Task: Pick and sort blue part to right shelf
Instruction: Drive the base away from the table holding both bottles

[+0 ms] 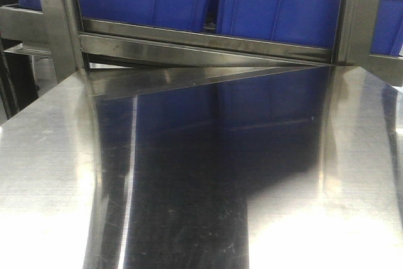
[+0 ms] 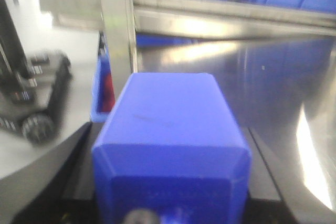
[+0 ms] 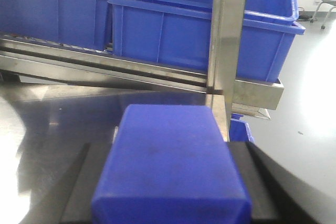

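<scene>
Clamped in the right gripper (image 3: 167,153), the blue part (image 3: 168,182) hangs over the shiny steel table (image 1: 50,174), facing the right shelf (image 3: 105,61) with blue bins (image 3: 173,30). The left gripper (image 2: 169,145) clamps another blue block (image 2: 173,108); pale floor (image 3: 310,124) lies beside.

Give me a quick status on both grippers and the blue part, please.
Left gripper shut on blue block. Right gripper shut on second blue block. Right shelf ahead, upright post before right gripper.

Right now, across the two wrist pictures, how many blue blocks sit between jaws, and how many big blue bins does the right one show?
Blue blocks between jaws: 2 (left block, right block)
Big blue bins, right wrist view: 2 (left bin, right bin)
Total: 4
</scene>
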### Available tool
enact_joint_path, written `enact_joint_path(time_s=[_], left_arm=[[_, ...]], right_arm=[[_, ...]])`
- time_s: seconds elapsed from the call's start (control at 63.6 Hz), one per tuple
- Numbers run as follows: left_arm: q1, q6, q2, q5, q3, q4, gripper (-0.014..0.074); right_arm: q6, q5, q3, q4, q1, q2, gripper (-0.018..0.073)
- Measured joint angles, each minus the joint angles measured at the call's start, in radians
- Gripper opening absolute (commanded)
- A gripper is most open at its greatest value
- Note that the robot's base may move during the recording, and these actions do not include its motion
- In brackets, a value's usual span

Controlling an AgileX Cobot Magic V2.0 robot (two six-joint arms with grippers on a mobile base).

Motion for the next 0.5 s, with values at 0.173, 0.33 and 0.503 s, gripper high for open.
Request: enact_joint_path(time_s=[0.173, 0.33, 0.503], left_arm=[[0.000, -0.004, -0.144, 0.000, 0.015, 0.014, 0.0336], [0.000, -0.004, -0.205, 0.000, 0.015, 0.019, 0.0336], [0.000, -0.004, -0.208, 0.000, 0.015, 0.021, 0.0336]], right_arm=[[0.000, 0.000, 0.000, 0.000, 0.000, 0.000, 0.0431], [0.000, 0.000, 0.000, 0.000, 0.000, 0.000, 0.0431], [0.000, 0.000, 0.000, 0.000, 0.000, 0.000, 0.0431]])
